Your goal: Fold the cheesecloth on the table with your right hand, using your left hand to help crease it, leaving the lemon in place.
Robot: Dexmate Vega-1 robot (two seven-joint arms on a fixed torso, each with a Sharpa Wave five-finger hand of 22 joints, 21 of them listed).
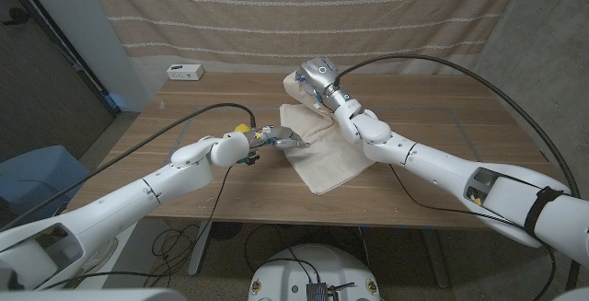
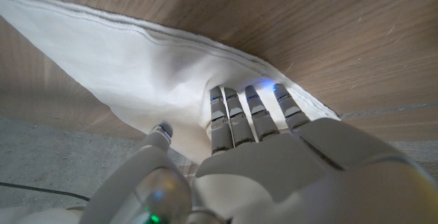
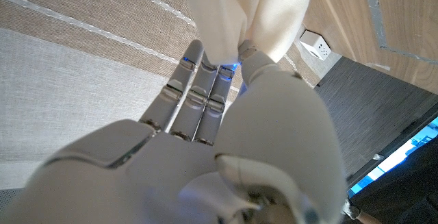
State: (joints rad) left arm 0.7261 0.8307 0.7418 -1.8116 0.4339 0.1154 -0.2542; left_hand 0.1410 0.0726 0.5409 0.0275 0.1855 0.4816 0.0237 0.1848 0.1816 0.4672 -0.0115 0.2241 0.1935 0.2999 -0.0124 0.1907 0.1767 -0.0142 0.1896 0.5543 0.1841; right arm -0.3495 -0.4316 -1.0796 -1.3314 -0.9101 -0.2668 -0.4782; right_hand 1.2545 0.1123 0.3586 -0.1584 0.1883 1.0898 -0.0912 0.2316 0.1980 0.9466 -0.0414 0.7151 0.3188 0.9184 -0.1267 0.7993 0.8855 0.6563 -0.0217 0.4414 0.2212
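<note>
The cream cheesecloth lies on the wooden table at its middle. Its far edge is lifted off the table, and my right hand pinches that raised part between thumb and fingers. My left hand reaches onto the cloth's left edge; in the left wrist view its fingers press on the cloth, holding nothing. The yellow lemon sits on the table just behind the left wrist, partly hidden by it.
A small white box stands at the table's far left edge, and also shows in the right wrist view as a white box. A striped curtain hangs behind the table. Cables run along both arms.
</note>
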